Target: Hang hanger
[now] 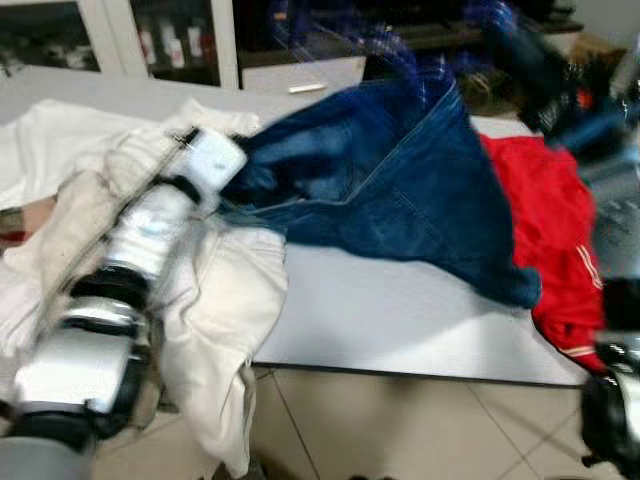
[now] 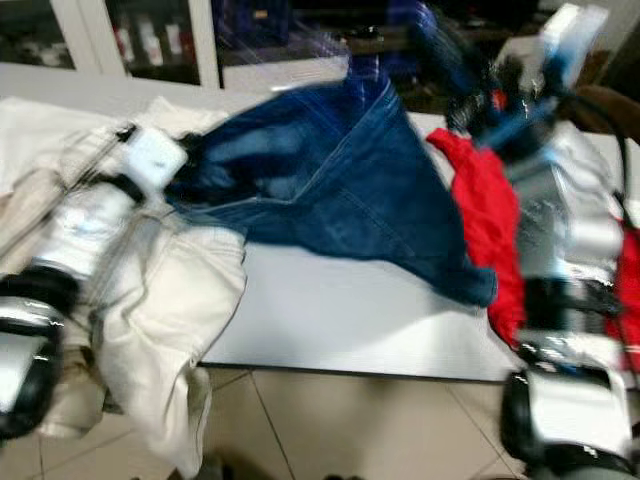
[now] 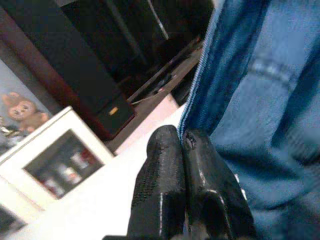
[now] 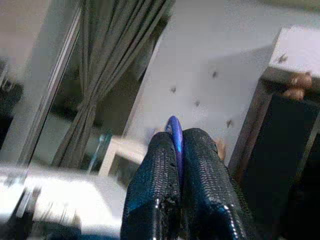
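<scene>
Right now both arms lift the blue jeans point(image 1: 400, 190) off the white table point(image 1: 400, 320). Left gripper point(image 3: 184, 145), at 9 o'clock of the denim, is pinched tight on the jeans' edge. Right gripper point(image 4: 176, 150), up at 1 o'clock, is clamped on the blue hanger point(image 4: 175, 132) hook. Cream clothes point(image 1: 220, 320) at 8, red garment point(image 1: 540, 230) at 3. Best to keep the hook upright and lift evenly, so the denim doesn't slide off.
</scene>
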### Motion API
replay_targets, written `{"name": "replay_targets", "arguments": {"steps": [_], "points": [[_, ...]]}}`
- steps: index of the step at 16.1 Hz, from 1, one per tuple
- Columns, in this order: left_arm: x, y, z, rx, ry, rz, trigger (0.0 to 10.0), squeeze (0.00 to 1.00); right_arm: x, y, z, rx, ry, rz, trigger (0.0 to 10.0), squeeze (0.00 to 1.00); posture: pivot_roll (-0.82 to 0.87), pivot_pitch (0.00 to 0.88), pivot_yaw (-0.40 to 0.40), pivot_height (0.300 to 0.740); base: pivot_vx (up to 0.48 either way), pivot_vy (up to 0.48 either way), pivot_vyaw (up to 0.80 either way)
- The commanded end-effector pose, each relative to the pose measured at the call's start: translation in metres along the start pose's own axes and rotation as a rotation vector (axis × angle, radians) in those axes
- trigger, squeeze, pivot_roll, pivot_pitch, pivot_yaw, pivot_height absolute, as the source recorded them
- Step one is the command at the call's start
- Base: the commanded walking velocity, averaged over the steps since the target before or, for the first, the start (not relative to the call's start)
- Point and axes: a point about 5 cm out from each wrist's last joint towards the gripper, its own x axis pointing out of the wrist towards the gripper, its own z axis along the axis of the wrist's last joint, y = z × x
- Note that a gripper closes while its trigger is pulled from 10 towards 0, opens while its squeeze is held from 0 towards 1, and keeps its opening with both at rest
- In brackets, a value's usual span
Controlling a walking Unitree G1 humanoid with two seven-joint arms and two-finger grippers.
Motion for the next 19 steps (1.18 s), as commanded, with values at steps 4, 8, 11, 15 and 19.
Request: {"name": "replay_targets", "arguments": {"steps": [4, 8, 11, 15, 19], "points": [[0.011, -0.024, 0.011, -0.076, -0.046, -0.012, 10.0, 0.00, 0.018, 0.010, -0.010, 0.035, -0.061, -0.037, 0.0, 0.00, 0.17, 0.000, -0.076, 0.740, 0.000, 0.000, 0.00], [0.011, -0.038, 0.011, -0.154, -0.062, 0.016, 10.0, 0.00, 0.028, 0.013, -0.022, 0.067, -0.142, -0.239, 0.0, 0.00, 0.18, 0.000, -0.082, 0.740, 0.000, 0.000, 0.00], [0.013, -0.052, 0.013, -0.177, -0.069, 0.022, 10.0, 0.00, 0.034, -0.001, -0.012, 0.055, -0.252, -0.464, 0.0, 0.00, 0.17, 0.000, -0.083, 0.740, 0.000, 0.000, 0.00], [0.011, -0.060, 0.013, -0.194, -0.070, 0.023, 10.0, 0.00, 0.037, -0.016, 0.003, -0.058, -0.288, -0.588, 0.0, 0.00, 0.18, 0.000, -0.087, 0.740, 0.000, 0.000, 0.00], [0.004, -0.064, 0.005, -0.240, -0.049, 0.059, 10.0, 0.00, 0.028, -0.036, 0.019, -0.237, -0.238, -0.687, 0.0, 0.00, 0.18, 0.000, -0.087, 0.740, 0.000, 0.000, 0.00]]}}
